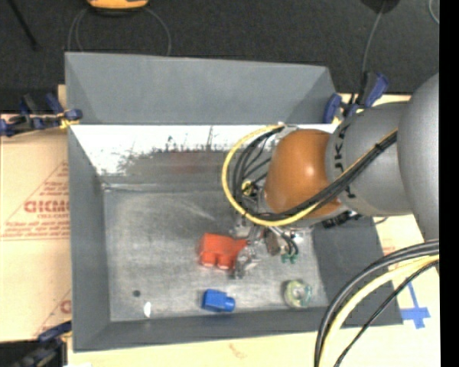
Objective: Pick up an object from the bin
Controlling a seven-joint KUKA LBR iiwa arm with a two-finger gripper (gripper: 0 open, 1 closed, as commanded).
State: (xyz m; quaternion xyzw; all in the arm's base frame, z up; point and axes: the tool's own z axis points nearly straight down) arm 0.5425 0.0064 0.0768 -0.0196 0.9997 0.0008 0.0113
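A: Where's the red block point(216, 251) from the claw point(246, 260)?
B: Just beside it, view-left, long axis roughly toward the claw.
A: Claw open?
B: Cannot tell. 1 blue piece point(218, 302) lies below-left of it.

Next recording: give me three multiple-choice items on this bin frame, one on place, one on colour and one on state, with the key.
1. Where is the hand?
A) right beside the red block, mid-bin
B) over the far left corner
C) outside the bin

2. What colour is the small cap-like thing near the front wall?
A) yellow
B) blue
C) black

3. How does the pale round thing lie?
A) stacked on the red block
B) hanging on the rim
C) alone on the bin floor

Key:
1 A, the hand sits at the block's side towards the arm.
2 B, it is plainly blue.
3 C, bare floor shows all round it.
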